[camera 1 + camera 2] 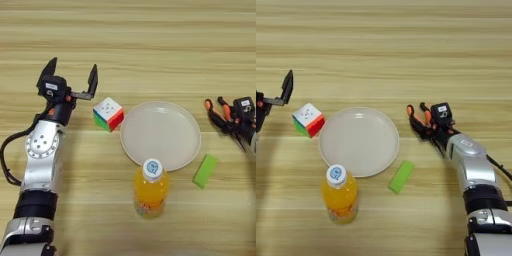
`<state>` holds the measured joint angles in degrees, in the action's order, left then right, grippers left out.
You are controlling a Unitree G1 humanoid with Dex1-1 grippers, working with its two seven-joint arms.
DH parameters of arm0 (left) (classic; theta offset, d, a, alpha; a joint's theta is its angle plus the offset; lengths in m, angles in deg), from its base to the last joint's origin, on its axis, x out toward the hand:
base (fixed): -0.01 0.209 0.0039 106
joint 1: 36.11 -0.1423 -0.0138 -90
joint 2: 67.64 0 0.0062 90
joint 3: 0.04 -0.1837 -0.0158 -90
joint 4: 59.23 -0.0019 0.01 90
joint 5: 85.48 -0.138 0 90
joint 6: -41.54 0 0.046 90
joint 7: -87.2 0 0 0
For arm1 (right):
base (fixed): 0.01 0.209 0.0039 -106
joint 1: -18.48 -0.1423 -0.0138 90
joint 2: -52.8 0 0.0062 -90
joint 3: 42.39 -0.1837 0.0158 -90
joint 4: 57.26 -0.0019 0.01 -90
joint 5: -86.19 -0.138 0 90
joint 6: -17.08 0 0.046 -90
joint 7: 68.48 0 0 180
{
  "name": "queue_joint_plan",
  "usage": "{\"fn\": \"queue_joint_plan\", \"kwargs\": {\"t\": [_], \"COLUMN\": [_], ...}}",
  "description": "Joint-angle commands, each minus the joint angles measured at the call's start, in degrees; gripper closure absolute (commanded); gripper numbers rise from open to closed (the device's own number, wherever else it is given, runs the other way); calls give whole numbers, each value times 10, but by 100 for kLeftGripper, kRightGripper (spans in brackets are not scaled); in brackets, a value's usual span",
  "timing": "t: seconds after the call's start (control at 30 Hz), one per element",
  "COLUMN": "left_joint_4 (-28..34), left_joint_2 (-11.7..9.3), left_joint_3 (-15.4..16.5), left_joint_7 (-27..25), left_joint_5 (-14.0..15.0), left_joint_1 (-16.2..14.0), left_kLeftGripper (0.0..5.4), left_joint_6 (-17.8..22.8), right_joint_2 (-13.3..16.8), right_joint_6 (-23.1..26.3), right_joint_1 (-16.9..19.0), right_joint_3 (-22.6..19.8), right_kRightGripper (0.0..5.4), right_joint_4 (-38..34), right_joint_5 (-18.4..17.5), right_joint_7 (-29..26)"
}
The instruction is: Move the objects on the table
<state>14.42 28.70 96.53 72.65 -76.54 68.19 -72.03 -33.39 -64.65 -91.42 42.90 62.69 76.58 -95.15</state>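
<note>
Wood stripes run across the desk (150,30) in the left eye view. The left pincer (72,75) is up on the left side, and its two black fingers (92,79) are spread wide with nothing between them. The cube (108,113) sits just beside it, to the right and a bit lower, not touching. Its white face points up. A white plate (160,135) lies in the middle, near the cube. The bottle (150,188) stands upright at the plate's near rim, full of orange drink, with a white cap on top. A green block (205,170) lies flat to the right of the plate. At the right edge, the right pincer (227,120) lies on the pliers (214,113).

From the right eye view, more of the right arm (471,165) shows. It comes in from the bottom right corner. The pincer is clenched on the pliers, and the orange handles stick out to the left toward the plate. The pliers lie well apart from the cube and bottle. Only one finger of the left pincer shows at the left edge here, next to the cube.
</note>
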Motion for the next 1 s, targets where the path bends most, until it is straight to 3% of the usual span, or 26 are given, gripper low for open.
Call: {"fn": "queue_joint_plan", "kwargs": {"t": [0.03,0.67,1.0], "left_joint_4": [4,5,6], "left_joint_2": [3,6,7], "left_joint_3": [-1,-1,-1], "left_joint_7": [1,0,1], "left_joint_5": [-2,-2,-3], "left_joint_1": [1,1,1], "left_kLeftGripper": [0,0,0], "left_joint_6": [-4,-5,-5], "right_joint_2": [1,7,3], "right_joint_6": [2,-3,-1], "right_joint_1": [-8,-12,-4], "right_joint_3": [2,-9,-3], "right_kRightGripper": [202,203,204], "right_joint_4": [8,-53,-129], "right_joint_5": [6,-5,-11], "right_joint_7": [-3,-18,-30]}}
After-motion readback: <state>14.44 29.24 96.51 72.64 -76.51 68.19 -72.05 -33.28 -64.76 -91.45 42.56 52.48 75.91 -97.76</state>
